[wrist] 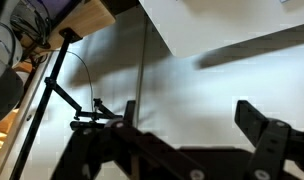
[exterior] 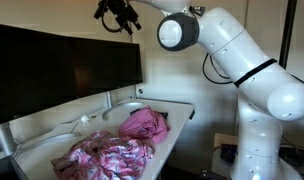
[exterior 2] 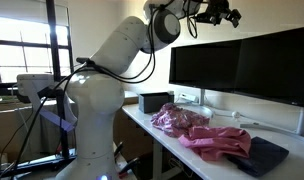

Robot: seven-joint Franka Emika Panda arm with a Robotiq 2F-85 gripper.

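Observation:
My gripper [exterior: 116,14] hangs high above the white table [exterior: 182,125], up near the top of the dark monitors [exterior: 62,65]; it shows at the upper right in an exterior view too, as the gripper [exterior 2: 220,13]. In the wrist view the gripper [wrist: 187,112] stands open with nothing between its fingers, facing a pale wall. Far below it on the table lie a solid pink cloth [exterior: 144,122] and a crumpled pink patterned cloth [exterior: 107,156]. In an exterior view the patterned cloth [exterior 2: 179,118] lies nearer the arm and the pink cloth [exterior 2: 217,142] further along.
Two large dark monitors [exterior 2: 242,65] stand along the back of the table. A dark flat pad [exterior 2: 264,155] lies beside the pink cloth, and a small dark box [exterior 2: 152,101] sits near the arm's base. A tripod stand [wrist: 52,95] shows in the wrist view.

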